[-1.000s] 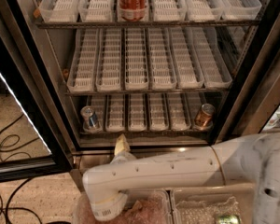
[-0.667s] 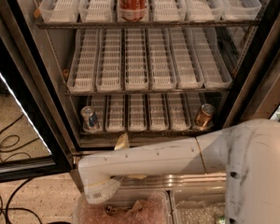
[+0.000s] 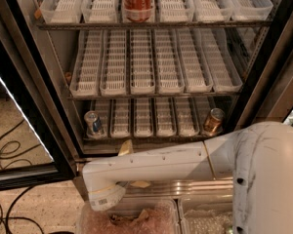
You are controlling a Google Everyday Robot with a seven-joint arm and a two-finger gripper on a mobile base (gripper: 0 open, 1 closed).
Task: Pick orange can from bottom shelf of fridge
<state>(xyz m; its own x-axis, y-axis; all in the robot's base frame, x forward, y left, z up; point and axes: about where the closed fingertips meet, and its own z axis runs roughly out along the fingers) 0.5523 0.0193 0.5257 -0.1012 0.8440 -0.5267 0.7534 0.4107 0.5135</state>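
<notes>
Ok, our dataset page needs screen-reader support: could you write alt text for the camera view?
An orange can stands at the right end of the bottom shelf in the open fridge, a blue-and-silver can at the other end. The robot's white arm crosses below the shelf, its hand mostly hidden behind it, away from the orange can.

**Open fridge, 2 cans at the outer lanes, arm across the base**

The fridge (image 3: 58, 82) has its door (image 3: 41, 116) swung out to the left, so the front of the bottom shelf (image 3: 142, 116) is open. The orange can (image 3: 213, 122) stands in the far right lane, close to the black frame post (image 3: 261, 72). A blue-and-silver can (image 3: 93, 123) stands at the far left, and the lanes between them are free. The middle shelf (image 3: 142, 67) hangs low overhead. The white arm (image 3: 166, 165) lies across the steel base (image 3: 185, 186). The gripper (image 3: 126, 148) pokes up behind the arm, just under the shelf's front edge.
</notes>
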